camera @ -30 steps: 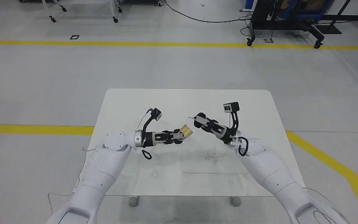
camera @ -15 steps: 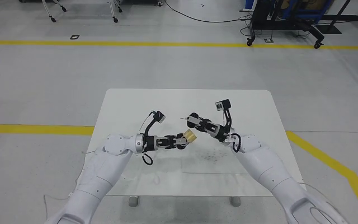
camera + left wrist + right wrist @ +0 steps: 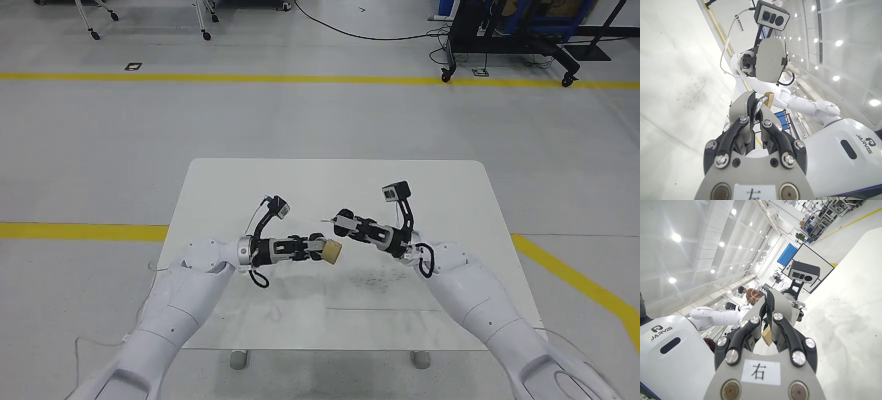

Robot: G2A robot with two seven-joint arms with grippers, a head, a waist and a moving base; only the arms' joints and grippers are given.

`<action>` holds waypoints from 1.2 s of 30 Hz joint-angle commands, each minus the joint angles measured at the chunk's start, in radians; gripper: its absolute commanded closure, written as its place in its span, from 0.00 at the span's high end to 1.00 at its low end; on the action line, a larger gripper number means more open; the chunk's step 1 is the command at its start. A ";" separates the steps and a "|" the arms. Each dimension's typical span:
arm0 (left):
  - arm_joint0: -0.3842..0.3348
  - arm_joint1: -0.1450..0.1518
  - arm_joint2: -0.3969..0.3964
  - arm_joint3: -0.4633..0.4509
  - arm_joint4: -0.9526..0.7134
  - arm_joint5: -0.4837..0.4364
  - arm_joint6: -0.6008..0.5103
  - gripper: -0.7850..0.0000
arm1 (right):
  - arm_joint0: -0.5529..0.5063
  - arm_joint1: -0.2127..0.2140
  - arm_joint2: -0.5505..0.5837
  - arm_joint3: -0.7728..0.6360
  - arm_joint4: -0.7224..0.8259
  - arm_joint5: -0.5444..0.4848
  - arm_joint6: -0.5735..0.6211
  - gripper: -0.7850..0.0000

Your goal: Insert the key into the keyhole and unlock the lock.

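A brass padlock point(image 3: 331, 251) with a silver shackle point(image 3: 758, 106) hangs above the middle of the white table point(image 3: 450, 190). My left gripper point(image 3: 314, 246) is shut on the shackle, and the brass body point(image 3: 769, 99) sticks out past its fingertips. My right gripper point(image 3: 341, 219) sits just beyond and above the lock, fingers pressed together, with a thin key tip point(image 3: 324, 219) poking out toward the left. In the right wrist view the closed fingers point(image 3: 770, 306) hide the key, and the brass lock point(image 3: 767, 337) shows behind them. Whether the key touches the keyhole is hidden.
Faint grey scuff marks point(image 3: 375, 280) lie on the table under the right arm. Yellow floor lines point(image 3: 80, 231) run past the table's sides. A dark equipment cart point(image 3: 510, 40) stands far back right.
My right gripper has shifted left and lower toward the padlock. The left gripper has held the lock nearly still, so lock and key tip now sit close together.
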 commanded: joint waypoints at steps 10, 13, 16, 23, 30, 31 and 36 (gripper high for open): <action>-0.028 0.000 0.016 0.038 0.062 -0.004 0.005 0.00 | -0.011 0.015 0.003 -0.046 -0.044 0.024 0.024 0.00; -0.019 0.002 0.020 0.013 0.109 0.012 0.047 0.00 | -0.009 0.014 -0.001 -0.032 -0.054 0.019 0.019 0.00; -0.005 0.004 0.019 -0.020 0.130 0.029 0.074 0.00 | -0.008 0.009 -0.003 -0.012 -0.046 0.006 0.006 0.00; 0.011 0.008 -0.007 -0.036 0.076 0.071 0.103 0.00 | -0.015 0.008 -0.009 -0.008 -0.059 -0.003 -0.003 0.00; 0.007 0.005 -0.009 -0.037 0.095 0.092 0.158 0.00 | -0.039 0.019 0.004 -0.041 -0.062 -0.011 -0.011 0.00; 0.005 0.005 -0.008 -0.036 0.109 0.093 0.166 0.00 | -0.045 0.022 0.011 -0.048 -0.054 -0.013 -0.013 0.00; 0.005 0.005 -0.008 -0.036 0.109 0.093 0.166 0.00 | -0.049 0.024 0.016 -0.053 -0.048 -0.015 -0.015 0.00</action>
